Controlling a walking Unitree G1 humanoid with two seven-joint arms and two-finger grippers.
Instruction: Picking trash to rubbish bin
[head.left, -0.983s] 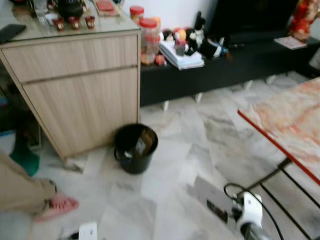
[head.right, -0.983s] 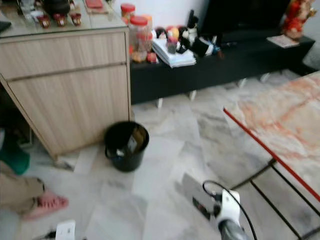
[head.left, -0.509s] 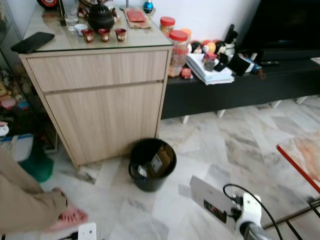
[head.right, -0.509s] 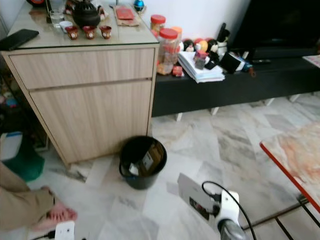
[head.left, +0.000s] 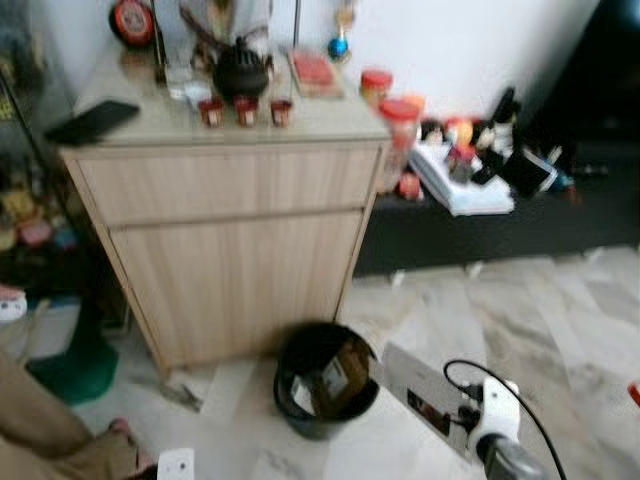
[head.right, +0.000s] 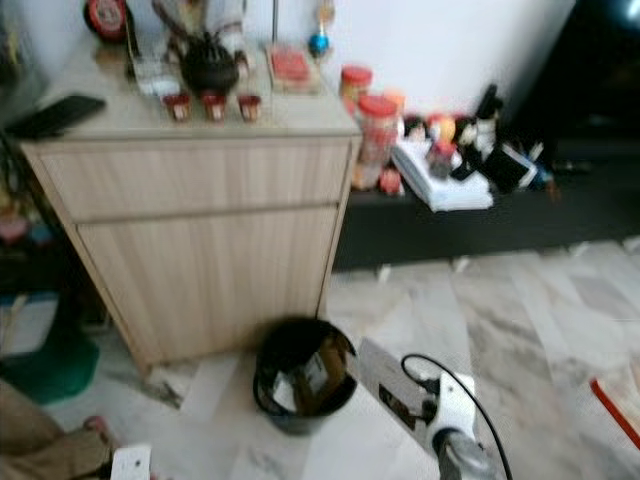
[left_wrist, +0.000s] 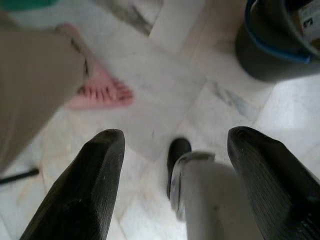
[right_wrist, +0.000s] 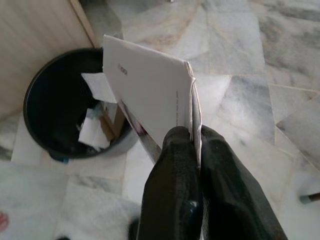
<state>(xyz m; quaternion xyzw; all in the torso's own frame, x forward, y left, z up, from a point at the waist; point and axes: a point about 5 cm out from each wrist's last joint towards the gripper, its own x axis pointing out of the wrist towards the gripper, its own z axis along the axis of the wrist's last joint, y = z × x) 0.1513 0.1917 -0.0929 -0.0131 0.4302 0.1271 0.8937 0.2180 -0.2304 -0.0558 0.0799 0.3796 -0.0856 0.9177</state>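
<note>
Nearest, left gripper (left_wrist: 172, 150) hanging low over the marble floor (left_wrist: 165, 95), fingers (left_wrist: 85, 190) spread apart and holding nothing, a person's bare foot (left_wrist: 102, 92) close by. Right gripper (right_wrist: 196, 145) pinched tight on a flat white card box (right_wrist: 150, 92), held out just beside the rim of the black bin (head.left: 325, 380), bits of paper and cardboard already inside. Behind the bin, a wooden cabinet (head.left: 235, 235) with teapot (head.left: 243, 72) and small cups (head.left: 246, 110) on top.
</note>
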